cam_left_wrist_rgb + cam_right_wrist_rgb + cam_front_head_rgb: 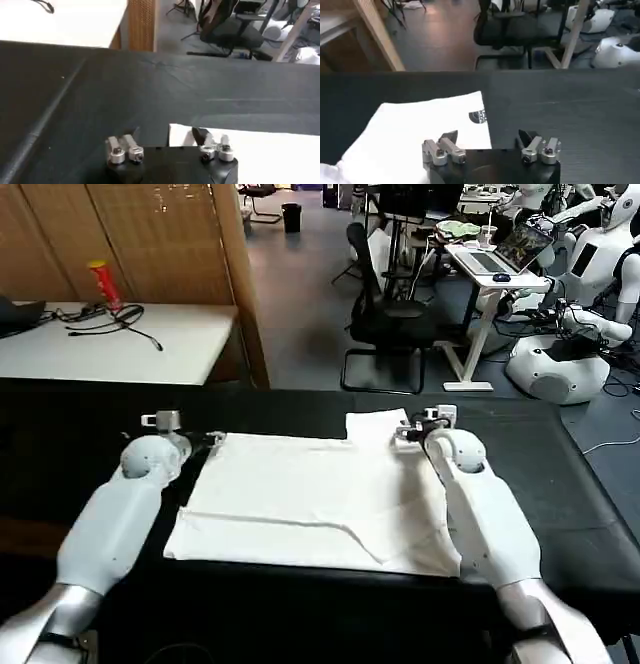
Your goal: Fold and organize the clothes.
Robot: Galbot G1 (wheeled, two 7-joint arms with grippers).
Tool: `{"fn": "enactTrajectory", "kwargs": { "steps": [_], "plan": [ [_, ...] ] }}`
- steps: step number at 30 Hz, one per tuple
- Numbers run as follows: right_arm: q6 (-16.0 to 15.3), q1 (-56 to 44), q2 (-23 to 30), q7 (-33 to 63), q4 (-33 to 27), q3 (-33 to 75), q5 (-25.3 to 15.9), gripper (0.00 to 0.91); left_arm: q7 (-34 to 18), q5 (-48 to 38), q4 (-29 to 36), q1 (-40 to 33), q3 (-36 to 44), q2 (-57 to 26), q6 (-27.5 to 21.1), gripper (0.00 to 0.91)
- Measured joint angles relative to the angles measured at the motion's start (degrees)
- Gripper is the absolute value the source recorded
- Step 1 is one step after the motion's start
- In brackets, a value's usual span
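Right now the white T-shirt [320, 499] lies spread on the black table cover [80, 444], partly folded, with a flap sticking out at its far right corner. Both arms reach over it to the far edge. The left gripper [205, 440] sits at the far left corner, the right gripper [408, 434] at the far right, by that flap.

Both sets of jaws stand apart. In the left wrist view the left gripper [167, 142] straddles the corner of the cloth, one finger over bare cover, the other over white. In the right wrist view the right gripper [487, 140] has one finger over the shirt and the other over the cover, the shirt's edge running between them.

What could go wrong, I'd guess, is the pinch. If either gripper closes too shallow, the thin cotton could slip out and the fold would come up crooked. If one grabs more layers than the other, the shirt would drag sideways or bunch.

The right wrist view shows a small dark logo [476, 116] near the shirt's edge, which I can't make out from the head view. The head view gives the creases and the near hem.
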State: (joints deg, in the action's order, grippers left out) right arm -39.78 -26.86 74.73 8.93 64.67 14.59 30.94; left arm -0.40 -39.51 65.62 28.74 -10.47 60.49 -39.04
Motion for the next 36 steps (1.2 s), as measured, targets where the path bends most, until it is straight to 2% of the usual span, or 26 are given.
{"fn": "enactTrajectory", "kwargs": {
  "steps": [2,4,5,6,7,8,11,19,26,36],
  "plan": [
    [0.0,-0.1,0.1,-0.1,-0.2,0.2,-0.2,0.663,0.3,0.0,0.4,0.1,0.3,-0.1,-0.1,0.234],
    [0.0,-0.3,0.2,-0.3,-0.3,0.3,-0.5,0.575,0.6,0.1,0.3,0.1,0.3,0.0,0.1,0.166],
    [0.0,-0.4,0.3,-0.5,-0.3,0.3,-0.6,0.507,0.7,0.4,0.2,0.0,0.4,0.1,0.2,0.166],
    [0.1,-0.5,0.4,-0.6,-0.3,0.4,-0.8,0.351,0.9,0.6,0.0,-0.1,0.5,0.2,0.3,0.146],
    [0.1,-0.6,0.5,-0.7,-0.2,0.4,-0.9,0.273,1.1,0.8,-0.3,-0.2,0.5,0.3,0.4,0.137],
    [0.1,-0.7,0.6,-0.8,-0.2,0.5,-1.0,0.107,1.4,1.2,-0.5,-0.2,0.6,0.5,0.6,0.068],
    [0.2,-0.9,0.7,-1.1,-0.1,0.6,-1.1,0.010,1.9,1.8,-0.7,-0.2,0.9,0.6,1.2,0.020],
    [3.1,-2.5,-0.1,-2.1,2.2,0.8,-0.8,0.000,1.8,1.9,-0.2,-0.5,1.1,0.6,1.8,0.000],
    [5.9,-5.0,-2.3,-2.1,7.4,0.7,-0.5,0.000,1.2,0.5,2.6,0.7,-0.2,-0.2,1.8,0.000],
    [5.0,-10.8,-7.2,-0.7,19.1,1.5,3.0,0.000,-0.1,-2.6,10.0,4.2,-2.2,-2.9,0.5,0.000]
  ]
}}
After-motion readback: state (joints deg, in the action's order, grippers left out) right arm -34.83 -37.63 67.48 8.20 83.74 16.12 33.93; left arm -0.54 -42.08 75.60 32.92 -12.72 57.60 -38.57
